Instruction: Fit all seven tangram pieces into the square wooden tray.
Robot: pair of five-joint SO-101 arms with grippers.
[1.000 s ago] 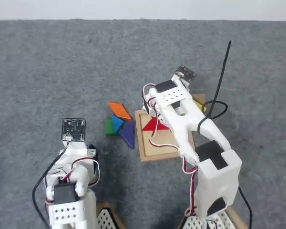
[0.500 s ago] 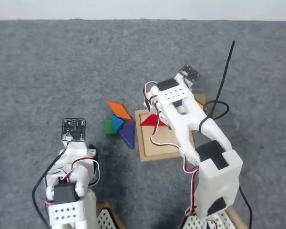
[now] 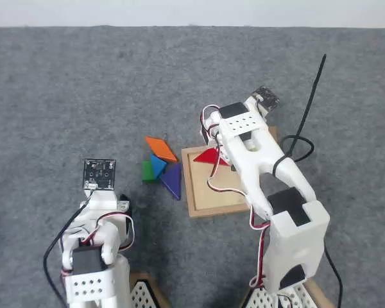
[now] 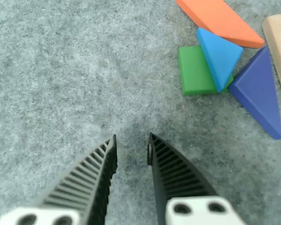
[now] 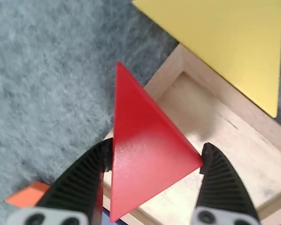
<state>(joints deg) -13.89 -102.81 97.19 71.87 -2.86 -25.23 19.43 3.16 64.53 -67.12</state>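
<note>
Gripped flat, glossy red triangle [image 5: 145,154] w/ rt gripper [image 5: 155,151] over far-left corner of sq wooden tray [image 3: 202,199], yellow triangle [image 5: 220,42] by far rim; hovered lt gripper [image 4: 131,140], slightly parted & empty, over carpet [image 4: 61,70] near-left of green pc [image 4: 194,70].

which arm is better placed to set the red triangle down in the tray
Right. The right tool holds the red triangle above a corner of the tray. The left tool is open over carpet, apart from the tray.
</note>
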